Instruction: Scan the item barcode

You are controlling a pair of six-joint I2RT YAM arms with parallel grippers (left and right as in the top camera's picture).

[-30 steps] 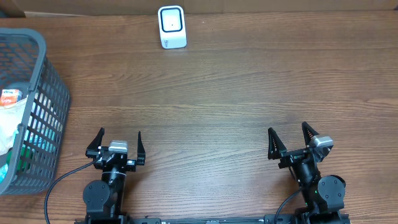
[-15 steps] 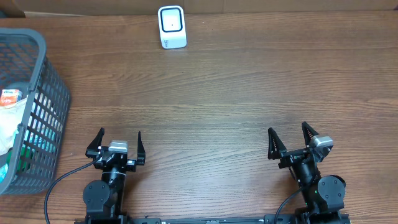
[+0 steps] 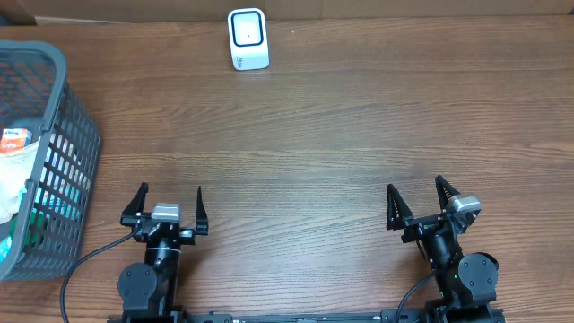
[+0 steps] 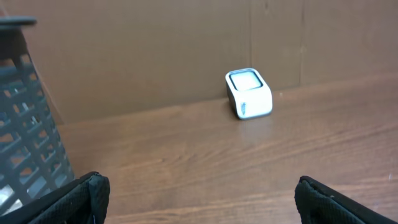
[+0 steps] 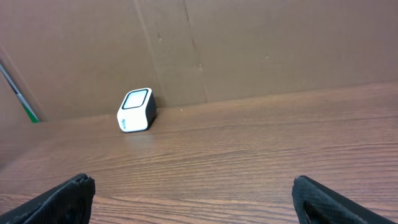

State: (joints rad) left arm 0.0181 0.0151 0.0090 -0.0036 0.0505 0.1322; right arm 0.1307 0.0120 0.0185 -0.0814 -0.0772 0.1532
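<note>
A white barcode scanner (image 3: 248, 39) with a dark window stands at the far edge of the wooden table; it also shows in the left wrist view (image 4: 249, 93) and the right wrist view (image 5: 136, 109). Packaged items (image 3: 13, 152), white, orange and teal, lie inside a grey basket (image 3: 61, 152) at the left; which one is the task's item I cannot tell. My left gripper (image 3: 170, 190) is open near the front edge, beside the basket, with nothing between its fingers (image 4: 87, 194). My right gripper (image 3: 414, 185) is open at the front right, also empty.
The grey slatted basket wall (image 4: 25, 137) rises close to the left gripper's left side. A brown cardboard wall (image 5: 249, 43) backs the table behind the scanner. Bare wood (image 3: 314, 135) lies between the grippers and the scanner.
The left gripper has risen slightly. The right arm, scanner and basket have not moved.
</note>
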